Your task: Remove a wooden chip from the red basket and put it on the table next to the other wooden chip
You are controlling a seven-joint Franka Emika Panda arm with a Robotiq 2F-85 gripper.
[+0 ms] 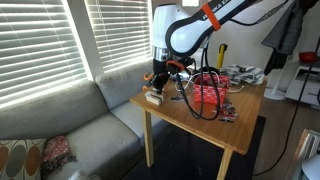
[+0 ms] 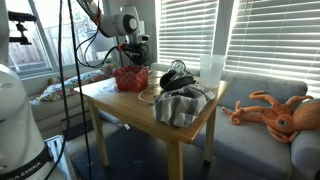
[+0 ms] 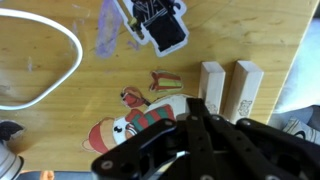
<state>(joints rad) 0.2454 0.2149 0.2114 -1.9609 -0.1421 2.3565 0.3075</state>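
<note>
One counter (image 1: 165,112) bears one red basket (image 1: 208,95) mid-top, amid cables (image 1: 190,108). Two wooden chips (image 3: 211,86) stand side by side, just apart, near the edge facing the grey sofa (image 1: 60,120), with stickers beside them. One end effector (image 3: 195,112) hovers just above them; it is shut.

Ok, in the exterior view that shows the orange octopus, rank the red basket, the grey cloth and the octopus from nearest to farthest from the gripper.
1. red basket, right by the gripper, at the far end of the table.
2. grey cloth, on the table's near corner.
3. orange octopus toy, off the table, on the sofa.
</note>
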